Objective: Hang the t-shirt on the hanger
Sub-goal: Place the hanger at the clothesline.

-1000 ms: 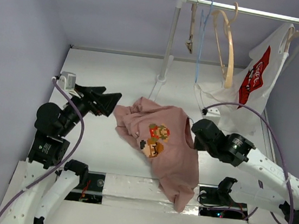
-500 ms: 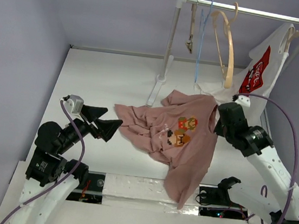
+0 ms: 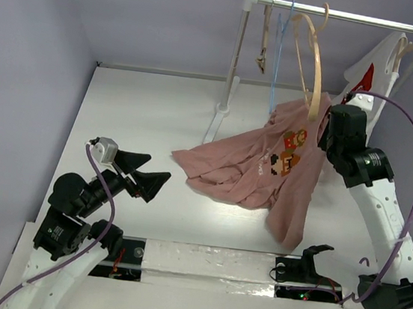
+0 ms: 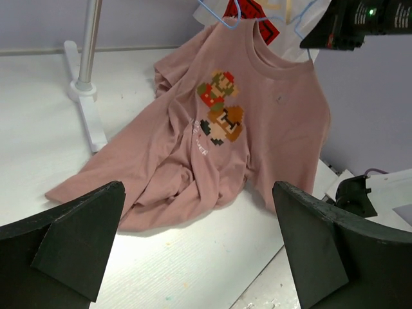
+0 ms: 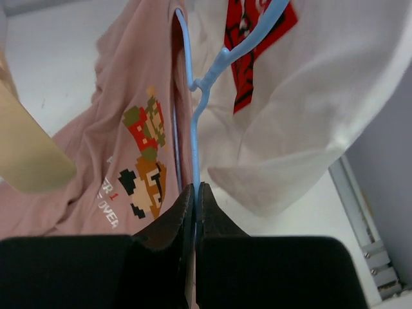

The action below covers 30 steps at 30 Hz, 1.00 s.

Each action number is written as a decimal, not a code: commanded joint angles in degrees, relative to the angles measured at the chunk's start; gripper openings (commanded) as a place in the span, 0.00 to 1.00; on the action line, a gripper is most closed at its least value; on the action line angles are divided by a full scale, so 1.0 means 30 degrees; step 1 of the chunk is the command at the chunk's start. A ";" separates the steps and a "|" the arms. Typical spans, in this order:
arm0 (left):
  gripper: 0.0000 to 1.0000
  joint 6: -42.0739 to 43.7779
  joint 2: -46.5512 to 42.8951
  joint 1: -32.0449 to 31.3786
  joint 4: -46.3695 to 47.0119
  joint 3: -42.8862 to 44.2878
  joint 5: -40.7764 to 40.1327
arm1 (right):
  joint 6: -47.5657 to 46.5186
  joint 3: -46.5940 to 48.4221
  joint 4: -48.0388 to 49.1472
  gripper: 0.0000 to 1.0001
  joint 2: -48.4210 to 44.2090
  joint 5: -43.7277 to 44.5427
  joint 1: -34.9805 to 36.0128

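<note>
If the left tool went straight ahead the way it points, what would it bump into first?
Probably the pink t-shirt. The open left tool points toward its lifted part, though depth is hard to judge.

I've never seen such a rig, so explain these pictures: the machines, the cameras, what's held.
These are two robot arms bolted to a white table, each ending in a two-finger claw. One picture looks down from above and behind them; the other two come from cameras on the wrists. The left claw is wide open and empty. The right claw is shut on a thin light-blue wire hanger, which runs into the neck of a dusty-pink t-shirt with a pixel cartoon print. The shirt's top is lifted; its lower part lies on the table. Behind stands a white clothes rail with a tan wooden hanger and a white shirt with a red logo.
</note>
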 commanded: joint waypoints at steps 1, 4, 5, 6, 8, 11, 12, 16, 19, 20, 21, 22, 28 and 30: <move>0.99 0.0070 -0.0242 -0.0410 0.0559 -0.0061 -0.0331 | -0.1898 0.2478 0.3183 0.00 0.0135 0.1752 -0.0280; 0.99 0.0012 -0.0242 -0.0412 0.0530 -0.0061 -0.0478 | -0.2805 0.4144 0.3741 0.00 0.0926 0.2222 -0.0454; 0.99 0.0041 -0.0213 -0.0586 0.0501 -0.0061 -0.0478 | -0.3042 0.4558 0.3917 0.00 0.1189 0.2485 -0.0456; 0.99 0.0012 -0.0213 -0.0587 0.0471 -0.0061 -0.0478 | -0.3247 0.4882 0.4122 0.00 0.1511 0.2487 -0.0456; 0.99 -0.0047 -0.0213 -0.0587 0.0471 -0.0061 -0.0565 | -0.3950 0.5729 0.4794 0.00 0.1806 0.2458 -0.0632; 0.99 -0.0076 -0.0330 -0.0587 0.0413 -0.0090 -0.0683 | -0.4741 0.6319 0.5962 0.00 0.1983 0.1991 -0.1100; 0.99 -0.0076 -0.0388 -0.0587 0.0442 -0.0090 -0.0770 | -0.4975 0.6291 0.6318 0.00 0.1983 0.1786 -0.1100; 0.99 -0.0135 -0.0565 -0.0587 0.0384 -0.0090 -0.0976 | -0.6265 0.5940 0.8630 0.00 0.1807 0.1258 -0.1479; 0.99 -0.0135 -0.0593 -0.0763 0.0325 -0.0090 -0.1063 | -0.7025 0.5502 1.0095 0.00 0.1544 0.1052 -0.1481; 0.99 -0.0193 -0.0594 -0.0763 0.0325 -0.0090 -0.1122 | -0.7202 0.5355 1.1000 0.00 0.1427 0.0762 -0.1481; 0.99 -0.0165 -0.0623 -0.0763 0.0296 -0.0090 -0.1180 | -0.7436 0.5238 1.1415 0.00 0.1310 0.0701 -0.1481; 0.99 -0.0222 -0.0710 -0.0937 0.0295 -0.0090 -0.1239 | -0.7816 0.5091 1.1796 0.00 0.1280 0.0671 -0.1481; 0.99 -0.0340 -0.0974 -0.1289 0.0208 -0.0120 -0.1678 | -0.9136 0.5935 1.2796 0.00 0.2301 -0.0178 -0.2123; 0.99 -0.0369 -0.1033 -0.1465 0.0207 -0.0120 -0.1883 | -0.9138 0.6436 1.2592 0.00 0.2859 -0.0265 -0.2301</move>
